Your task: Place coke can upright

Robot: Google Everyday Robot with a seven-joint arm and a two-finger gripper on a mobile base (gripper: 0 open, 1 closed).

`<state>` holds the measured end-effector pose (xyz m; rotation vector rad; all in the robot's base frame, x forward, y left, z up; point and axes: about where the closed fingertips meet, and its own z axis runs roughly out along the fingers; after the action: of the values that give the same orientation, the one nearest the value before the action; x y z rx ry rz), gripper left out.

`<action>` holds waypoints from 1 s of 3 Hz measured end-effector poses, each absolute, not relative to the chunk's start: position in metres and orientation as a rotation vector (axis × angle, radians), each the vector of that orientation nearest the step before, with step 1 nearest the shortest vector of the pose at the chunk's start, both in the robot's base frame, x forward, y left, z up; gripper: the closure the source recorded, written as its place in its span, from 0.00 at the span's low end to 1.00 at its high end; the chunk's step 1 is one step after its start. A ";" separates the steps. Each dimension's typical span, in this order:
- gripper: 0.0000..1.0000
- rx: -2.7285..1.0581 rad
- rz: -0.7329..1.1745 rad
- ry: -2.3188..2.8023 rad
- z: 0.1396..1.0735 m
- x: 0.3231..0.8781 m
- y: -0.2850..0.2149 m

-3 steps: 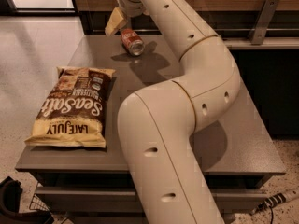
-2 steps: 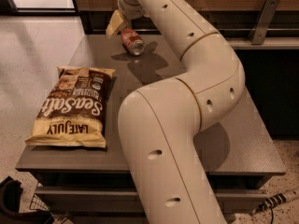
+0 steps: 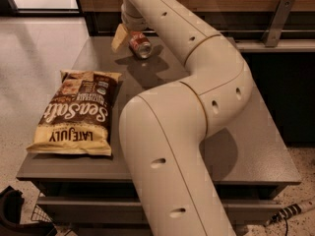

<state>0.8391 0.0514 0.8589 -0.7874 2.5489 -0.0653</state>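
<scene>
Arm (image 3: 197, 82) fills most of the view: pale, jointed, rising from the near edge & reaching across to the far-left corner of the desk (image 3: 256, 146). Chip bag (image 3: 76, 113) lies flat on the left side of the desk, well apart from the work & not in the way.

Coke can (image 3: 140, 45) is at the far left of the desk, near the far edge. It sits just right of the gripper (image 3: 126, 32), which hangs under the wrist at the arm's far end. Can & gripper look to be touching, but the arm hides the can's far-right side. The gripper is open, not clamped on it. The can rests on the desk; a dark shadow lies on the desk just near of it.

Key relation: the can's long axis is not vertical. It runs approx from far-left, by the gripper, to near-right, w/ one silver end facing near-right. Judgement: next move needs the open gripper lowered around the can & closed on it, then that axis swung to vertical w/ a silver end flat on the desk before release. A round can let go at a tilt would prob roll.

Look: small, red body w/ white lettering, silver end.
</scene>
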 end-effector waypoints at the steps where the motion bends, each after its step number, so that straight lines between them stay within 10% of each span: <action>1: 0.00 -0.805 -0.065 2.594 0.846 0.845 0.052; 3: 0.00 -0.820 -0.087 2.599 0.848 0.845 0.053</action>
<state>0.8447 0.0534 0.8478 -0.8195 2.5991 -0.0870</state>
